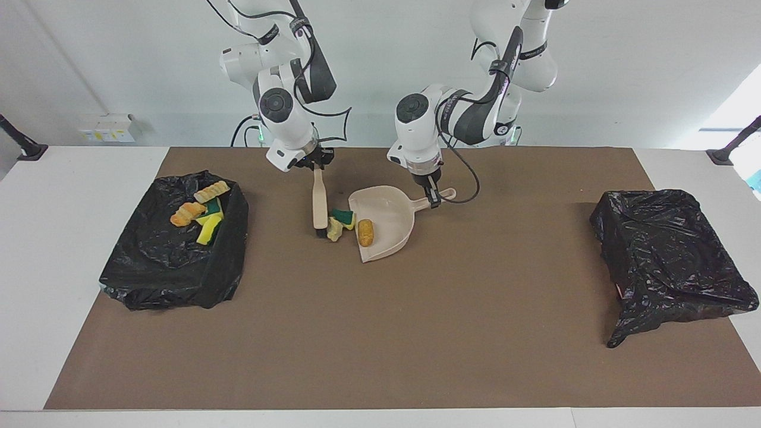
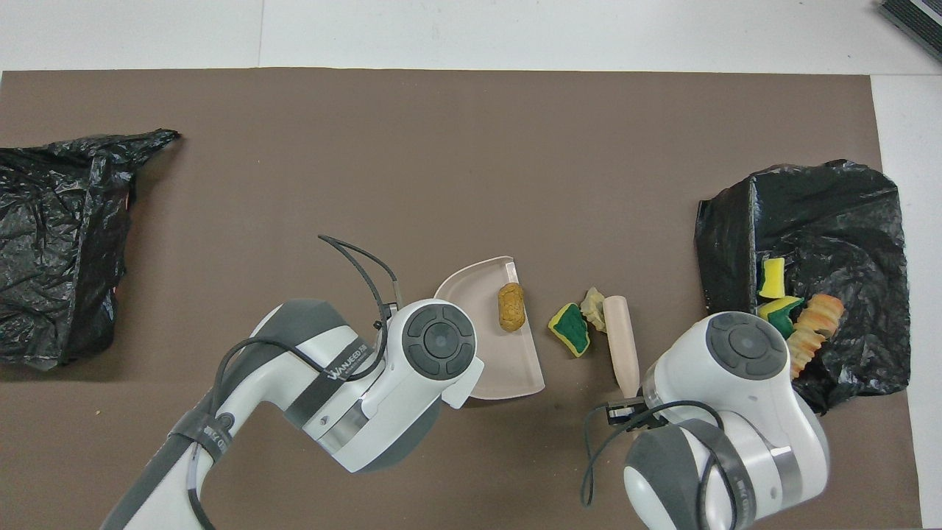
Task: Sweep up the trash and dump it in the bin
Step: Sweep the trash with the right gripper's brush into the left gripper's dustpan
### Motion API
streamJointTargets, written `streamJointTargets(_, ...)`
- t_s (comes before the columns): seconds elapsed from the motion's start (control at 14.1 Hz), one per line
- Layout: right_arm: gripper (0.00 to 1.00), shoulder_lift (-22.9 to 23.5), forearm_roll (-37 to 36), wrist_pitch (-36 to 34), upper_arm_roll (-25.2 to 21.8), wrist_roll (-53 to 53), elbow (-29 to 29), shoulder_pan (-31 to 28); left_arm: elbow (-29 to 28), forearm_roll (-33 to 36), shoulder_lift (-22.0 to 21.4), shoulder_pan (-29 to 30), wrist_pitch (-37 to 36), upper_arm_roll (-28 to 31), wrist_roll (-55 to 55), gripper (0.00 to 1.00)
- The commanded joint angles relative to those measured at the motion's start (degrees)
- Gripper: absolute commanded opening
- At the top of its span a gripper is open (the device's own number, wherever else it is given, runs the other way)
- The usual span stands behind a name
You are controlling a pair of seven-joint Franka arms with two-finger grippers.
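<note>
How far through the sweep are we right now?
Done: four scraps lie in the bin at the right arm's end; an orange lump sits in the dustpan. In hand: the right gripper holds the brush against a pale lump and sponge chunk at the dustpan's lip, held by the left gripper. Left: sweep them in, then dump.
</note>
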Motion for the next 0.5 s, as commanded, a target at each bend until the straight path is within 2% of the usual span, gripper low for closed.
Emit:
streamJointTargets(0.0, 0.00, 0.9, 8.8, 0.8, 0.1, -3.4, 1.2, 0.8, -4.6, 0.8, -2.3, -1.0, 2.6, 0.6, 0.1, 0.00)
streamJointTargets(0.14, 0.00, 1.0, 15.0, 0.6, 0.1, -4.3, 2.1, 0.9, -6.1, 0.8, -2.7, -0.5, 7.1, 0.6, 0.4, 0.00)
streamJointTargets(0.28, 0.00, 2.3, 18.0, -0.3, 0.1, -3.7, 4.7, 0.8, -7.5, 0.8, -2.7, 0.0, 11.8, 0.6, 0.9, 0.00)
streamJointTargets(0.43, 0.00, 2.1, 17.7, -2.2, 0.2, -0.8, 8.5, 0.9, -7.5, 0.8, -2.3, 1.7, 13.2, 0.5, 2.3, 0.00)
